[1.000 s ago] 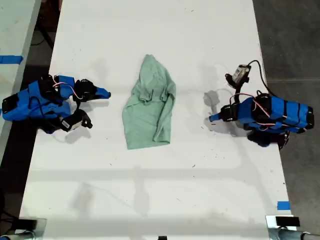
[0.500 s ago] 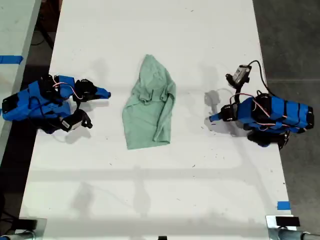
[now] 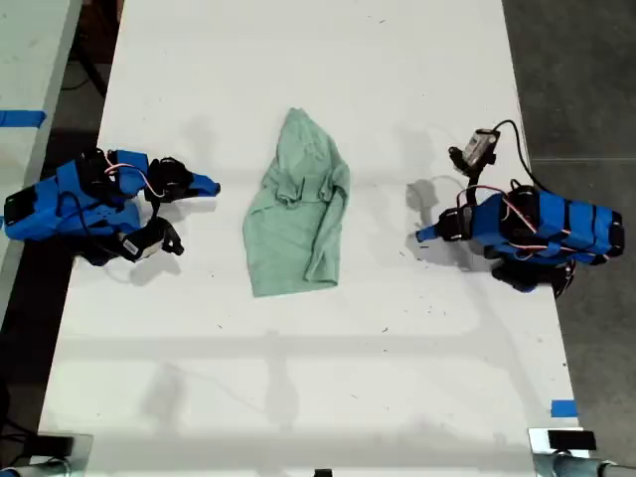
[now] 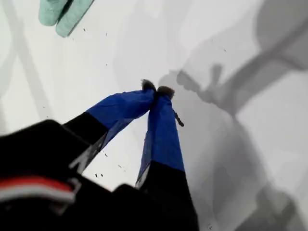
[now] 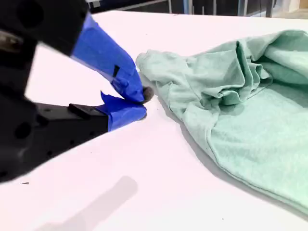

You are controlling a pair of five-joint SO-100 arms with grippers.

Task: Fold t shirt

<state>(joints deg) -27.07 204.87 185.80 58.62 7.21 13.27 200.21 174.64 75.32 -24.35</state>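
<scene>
White table (image 3: 298,397); crumpled t shirt (image 3: 296,207) at centre. My first gripper (image 4: 156,89) and my second gripper (image 5: 144,102): fingers closed, empty.

text: none legible | labels: none | brands: none | numbers: none

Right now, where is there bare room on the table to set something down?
Free: the table beyond the t shirt toward the exterior view's top, and the wide strip toward its bottom edge. Crowded: the middle band, where one arm and another arm flank the shirt, leaving narrow gaps.
</scene>
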